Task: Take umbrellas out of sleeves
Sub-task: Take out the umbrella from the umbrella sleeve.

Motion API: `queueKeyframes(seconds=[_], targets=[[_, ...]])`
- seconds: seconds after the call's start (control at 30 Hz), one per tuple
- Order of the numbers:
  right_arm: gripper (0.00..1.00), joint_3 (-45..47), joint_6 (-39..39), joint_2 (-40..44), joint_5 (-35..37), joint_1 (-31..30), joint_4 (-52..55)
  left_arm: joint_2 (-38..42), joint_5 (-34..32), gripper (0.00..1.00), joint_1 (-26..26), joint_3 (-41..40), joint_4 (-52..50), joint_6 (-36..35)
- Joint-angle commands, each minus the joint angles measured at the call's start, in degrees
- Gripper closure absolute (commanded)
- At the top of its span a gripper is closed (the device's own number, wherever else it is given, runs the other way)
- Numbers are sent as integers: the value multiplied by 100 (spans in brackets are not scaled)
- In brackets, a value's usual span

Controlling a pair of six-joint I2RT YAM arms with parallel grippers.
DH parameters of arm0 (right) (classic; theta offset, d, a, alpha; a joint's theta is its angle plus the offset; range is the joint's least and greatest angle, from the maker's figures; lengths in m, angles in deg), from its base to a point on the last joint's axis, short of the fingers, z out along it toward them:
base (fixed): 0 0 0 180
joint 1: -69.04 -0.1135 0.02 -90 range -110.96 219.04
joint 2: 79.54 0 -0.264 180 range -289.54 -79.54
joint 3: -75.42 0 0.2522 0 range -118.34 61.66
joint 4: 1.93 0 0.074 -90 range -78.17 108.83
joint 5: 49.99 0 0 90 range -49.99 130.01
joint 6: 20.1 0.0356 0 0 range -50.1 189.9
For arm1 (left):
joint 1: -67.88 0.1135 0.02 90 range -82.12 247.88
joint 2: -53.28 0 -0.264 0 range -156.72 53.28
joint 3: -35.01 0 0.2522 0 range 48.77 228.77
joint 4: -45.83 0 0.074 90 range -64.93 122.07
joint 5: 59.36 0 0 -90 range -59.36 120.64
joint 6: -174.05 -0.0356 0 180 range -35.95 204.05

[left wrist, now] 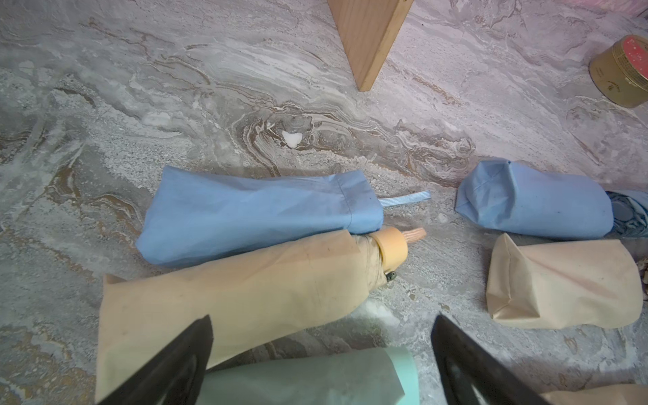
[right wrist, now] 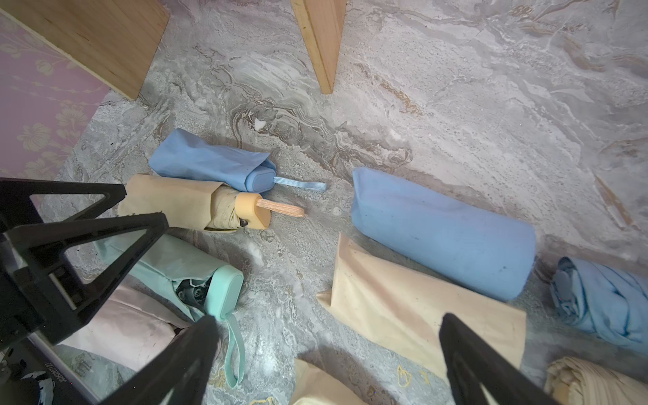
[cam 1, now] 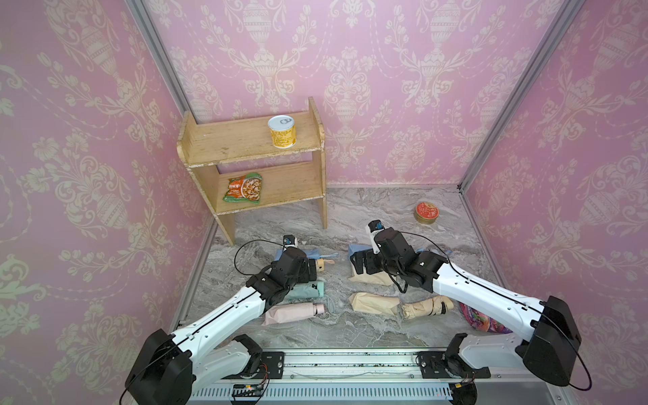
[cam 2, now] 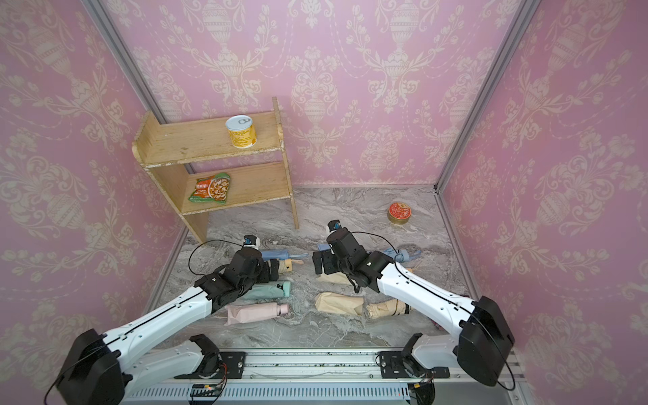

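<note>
On the left lie several umbrellas in their sleeves: a light blue one (left wrist: 259, 217), a beige one (left wrist: 228, 301) with its handle (left wrist: 391, 245) sticking out, a mint one (right wrist: 224, 291) and a pink one (cam 1: 294, 313). My left gripper (left wrist: 322, 326) hovers open over the beige and mint sleeves, holding nothing. To the right lie a blue sleeve (right wrist: 445, 231) and a beige sleeve (right wrist: 420, 305), with a bare blue umbrella (right wrist: 603, 301) and a bare beige umbrella (cam 1: 426, 306) beyond. My right gripper (right wrist: 328, 317) is open above the floor beside the beige sleeve.
A wooden shelf (cam 1: 252, 164) stands at the back left with a yellow can (cam 1: 282, 131) and a snack packet (cam 1: 243, 189) on it. A round red-lidded tin (cam 1: 426, 212) sits at the back right. A colourful bag (cam 1: 480, 319) lies under the right arm.
</note>
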Motion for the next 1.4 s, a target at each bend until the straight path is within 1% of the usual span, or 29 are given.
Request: queueKeyframes(seconds=[0.0, 0.13, 0.3, 0.47, 0.6, 0.73, 0.87, 1.03, 1.07, 1.37], targets=[[0, -74, -50, -121, 13, -48, -174, -35, 125, 1, 146, 165, -31, -116], [0, -144, 30, -228, -83, -83, -299, -130, 216, 1, 335, 310, -171, -166], [0, -360, 72, -497, -178, -134, -417, -107, 129, 1, 486, 411, -280, -213], [0, -618, -88, -717, -61, -355, -258, -265, 299, 1, 712, 452, -205, -121], [0, -624, -29, -824, -78, -402, -409, -472, 499, 1, 880, 576, -290, -134], [0, -665, -18, -995, -96, -442, -593, -512, 680, 1, 1082, 571, -352, -142], [0, -822, 39, -1306, -168, -451, -744, -391, 882, 1, 1395, 577, -465, -103], [1, -1018, 121, -1753, -469, -475, -977, -196, 991, 1, 1721, 553, -481, -42], [1, -1179, 131, -1856, -523, -499, -975, -194, 1021, 1, 1774, 519, -448, -5], [3, -1787, 341, -2752, -729, -617, -901, -596, 1491, 3, 2079, 521, -225, 74]])
